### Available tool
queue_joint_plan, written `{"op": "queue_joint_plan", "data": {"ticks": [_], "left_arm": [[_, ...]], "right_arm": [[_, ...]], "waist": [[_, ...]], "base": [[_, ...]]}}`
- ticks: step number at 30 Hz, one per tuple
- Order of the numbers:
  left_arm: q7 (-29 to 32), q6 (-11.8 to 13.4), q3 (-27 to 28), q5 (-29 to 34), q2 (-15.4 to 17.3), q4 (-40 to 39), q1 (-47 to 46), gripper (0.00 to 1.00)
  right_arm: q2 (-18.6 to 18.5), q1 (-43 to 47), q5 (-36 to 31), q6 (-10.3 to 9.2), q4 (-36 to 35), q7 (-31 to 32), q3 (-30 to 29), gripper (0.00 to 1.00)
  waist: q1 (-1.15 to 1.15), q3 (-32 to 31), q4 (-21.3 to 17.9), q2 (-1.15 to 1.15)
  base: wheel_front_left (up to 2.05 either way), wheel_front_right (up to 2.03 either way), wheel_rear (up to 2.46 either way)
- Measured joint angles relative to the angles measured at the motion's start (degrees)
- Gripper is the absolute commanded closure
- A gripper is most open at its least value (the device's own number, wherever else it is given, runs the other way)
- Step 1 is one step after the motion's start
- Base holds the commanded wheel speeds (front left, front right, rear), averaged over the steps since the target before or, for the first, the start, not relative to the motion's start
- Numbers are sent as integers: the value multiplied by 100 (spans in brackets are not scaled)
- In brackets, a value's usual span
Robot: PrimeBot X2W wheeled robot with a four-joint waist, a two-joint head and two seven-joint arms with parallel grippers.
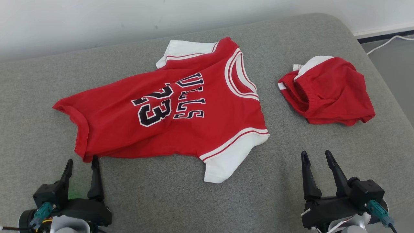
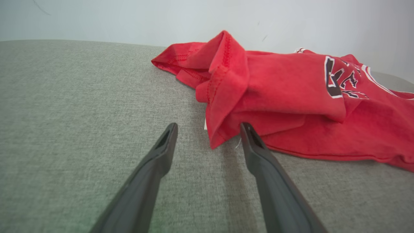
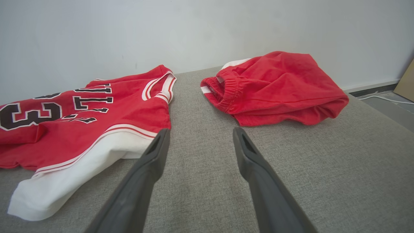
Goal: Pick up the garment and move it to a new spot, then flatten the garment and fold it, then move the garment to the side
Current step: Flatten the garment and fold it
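Two pieces of clothing, two end effectors, one cable.
One jersey [image 1: 168, 106] at 9 o'clock and one pair of shorts [image 1: 326, 92] at 3 o'clock on one cushion [image 1: 161, 200]; one left end effector [image 1: 82, 159] at 8 o'clock, one right end effector [image 1: 316, 152] at 4 o'clock, two fingers [image 1: 96, 178] each; one cable [image 1: 385, 43] at 2 o'clock.
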Motion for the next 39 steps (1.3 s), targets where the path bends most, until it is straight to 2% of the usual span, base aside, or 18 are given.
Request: {"op": "queue_joint_plan", "data": {"ticks": [2, 4, 5, 7, 8, 10, 15, 18, 22, 25, 31, 36, 39], "left_arm": [[0, -4, 18, 14, 0, 8, -25, 0], [0, -47, 26, 51, 0, 85, -82, 14], [0, -49, 23, 63, -1, 121, -113, 40], [0, -52, 19, 86, 0, 165, -185, 68], [0, -52, 21, 87, 0, 179, -191, 100], [0, -71, 25, 79, -1, 213, -190, 100], [0, -436, -209, 20, 1, 216, -147, 100], [0, -564, -510, -56, 68, 102, -17, 100], [-1, -598, -1144, -386, 267, -90, 265, 100], [-1, -605, -1879, -861, 503, -272, 439, 100], [0, -605, -3015, -1884, 1209, -641, 688, 100], [-1, -605, -3336, -2312, 1750, -622, 804, 100], [0, -606, -3242, -2349, 1861, -478, 802, 100]], "right_arm": [[0, -12, 20, 0, 1, 0, 3, 0], [-1, -38, 24, 1, 2, 0, -3, 0], [-1, -52, 27, 0, 3, 0, -7, 0], [-1, -82, 32, 0, 9, 1, -12, 0], [0, -92, 32, 0, 10, 0, -13, 0], [1, -94, 32, 0, 14, 0, -24, 0], [33, -71, 74, 0, 68, 0, -122, 0], [52, 35, 86, 0, 124, 0, -132, 0], [63, 124, 140, 0, 207, 0, -111, 0], [63, 229, 152, 0, 279, 0, -82, 0], [73, 377, 199, 0, 439, 1, -9, 0], [71, 393, 227, 0, 497, 0, 16, 0], [73, 402, 227, 0, 534, 1, 45, 0]], "waist": [[0, 20, -5, 0], [0, 59, -12, 0], [0, 70, -12, 0], [0, 92, -14, 0], [0, 101, -18, 0], [0, 111, -21, 0], [0, 55, 22, 0], [0, -53, 95, 0], [-1, -226, 257, 0], [-1, -370, 425, 0], [-1, -683, 814, 0], [-1, -906, 1125, -1], [-1, -1008, 1265, 0]], "base": [[0, 0, 0], [0, 0, 0], [0, 0, 0], [0, 0, 0], [0, 0, 0], [0, 0, 0], [0, 0, 0], [0, 0, 0], [0, 0, 0], [0, 0, 0], [0, 0, 0], [0, 0, 0], [0, 0, 0]]}}
